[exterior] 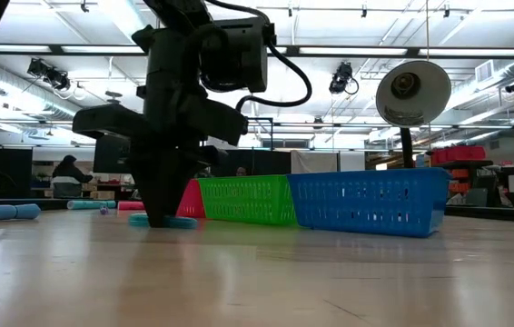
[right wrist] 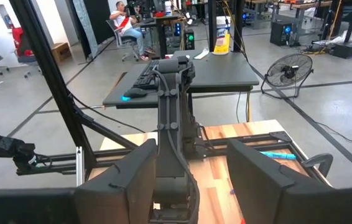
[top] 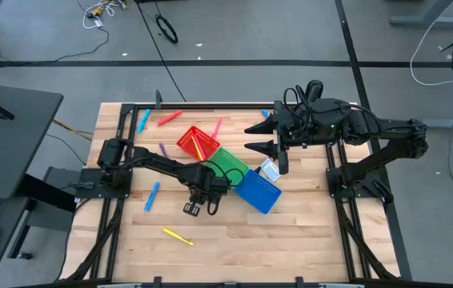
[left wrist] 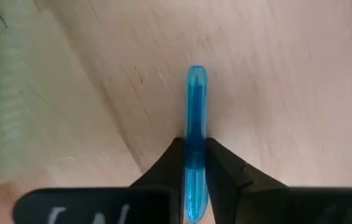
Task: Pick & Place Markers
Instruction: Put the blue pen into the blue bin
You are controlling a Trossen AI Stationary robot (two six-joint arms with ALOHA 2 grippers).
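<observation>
Marker slip risk at lift

Left gripper [left wrist: 194,165] is pinching a blue marker [left wrist: 196,118] lying on the table [top: 290,240], just beside the green bin [top: 228,162]. Grip probably sitting off-centre, so it risks pivoting out. Right gripper [top: 252,137] is waiting open, farther back.

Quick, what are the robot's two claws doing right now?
Left gripper: shut on the thin light-blue plastic marker lying on the wooden table.
Right gripper: open, holding nothing, raised near the table's back edge.
</observation>
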